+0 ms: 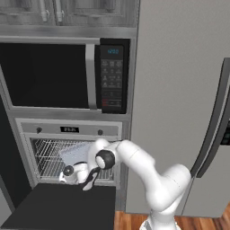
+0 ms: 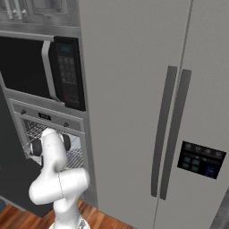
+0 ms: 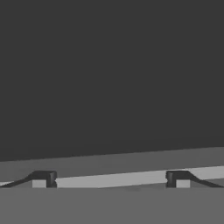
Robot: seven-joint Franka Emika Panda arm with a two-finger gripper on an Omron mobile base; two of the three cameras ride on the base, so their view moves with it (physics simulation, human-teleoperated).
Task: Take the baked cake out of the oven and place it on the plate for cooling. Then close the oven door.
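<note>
Flat, even rendered light with no clear source; the fridge (image 2: 134, 89) shows no glare. Base views are soft and blocky. The hand view is dim, grey, nearly featureless.

I see the oven (image 1: 72, 134) set in the wall column directly below the microwave (image 1: 63, 74), with cabinets (image 1: 67, 11) above that. The oven door (image 1: 63, 204) lies folded down flat in front of the cavity, and the wire racks (image 1: 47, 157) sit inside. My arm (image 1: 143, 175) reaches in from the right, its hand just above the door's inner edge. The fridge (image 2: 147, 89) stands right of the column.
</note>
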